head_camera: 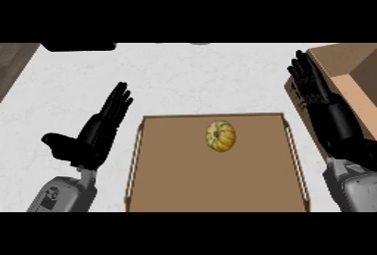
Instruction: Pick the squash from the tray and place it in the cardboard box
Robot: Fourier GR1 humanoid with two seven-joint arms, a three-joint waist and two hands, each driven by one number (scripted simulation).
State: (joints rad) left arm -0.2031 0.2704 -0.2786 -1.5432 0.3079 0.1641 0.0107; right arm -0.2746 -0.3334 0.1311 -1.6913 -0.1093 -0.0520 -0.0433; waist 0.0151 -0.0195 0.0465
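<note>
Nothing of the task is done yet. The squash [221,136] lies on the tray [169,169], near its far edge. The cardboard box [353,74] stands at the counter's right edge. Left hand [92,134] and right hand [324,102] are released, fingers straight, holding nothing.

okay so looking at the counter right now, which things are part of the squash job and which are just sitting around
Part of the job:
round yellow squash
flat brown tray
open cardboard box
right hand, open, beside the box
left hand, open, left of the tray

Just lying about:
dark object at the counter's far edge, too cut off to identify
</note>
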